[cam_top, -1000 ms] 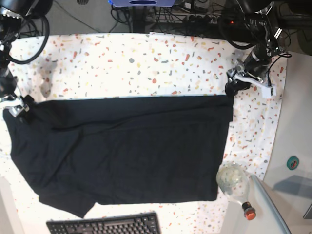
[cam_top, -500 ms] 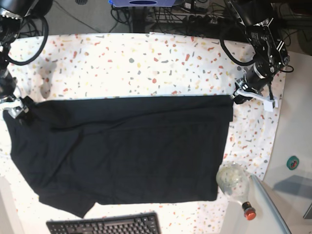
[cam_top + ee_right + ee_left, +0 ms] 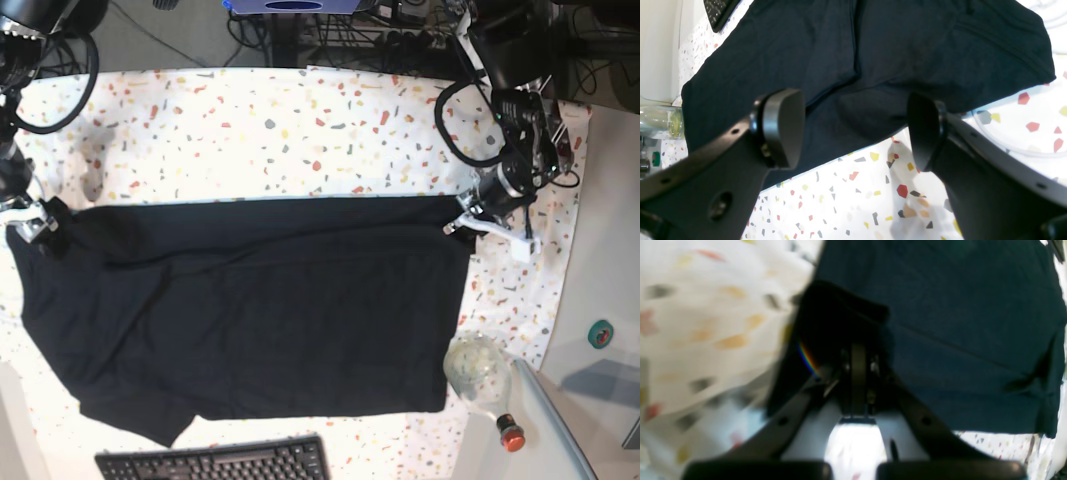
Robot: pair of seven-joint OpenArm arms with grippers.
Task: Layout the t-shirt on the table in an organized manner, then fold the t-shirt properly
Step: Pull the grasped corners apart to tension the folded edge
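Pinching the t-shirt [image 3: 250, 300] corner, our left fingers [image 3: 462, 226] are closed on cloth — our right fingers [image 3: 853, 130] gape wide over the bench [image 3: 300, 130].

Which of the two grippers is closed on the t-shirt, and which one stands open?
The left gripper is shut on the t-shirt at its corner. The right gripper has its jaws wide apart, holding nothing.

Keyboard [image 3: 215, 462] cut by edge — table [image 3: 700, 323] blurred.
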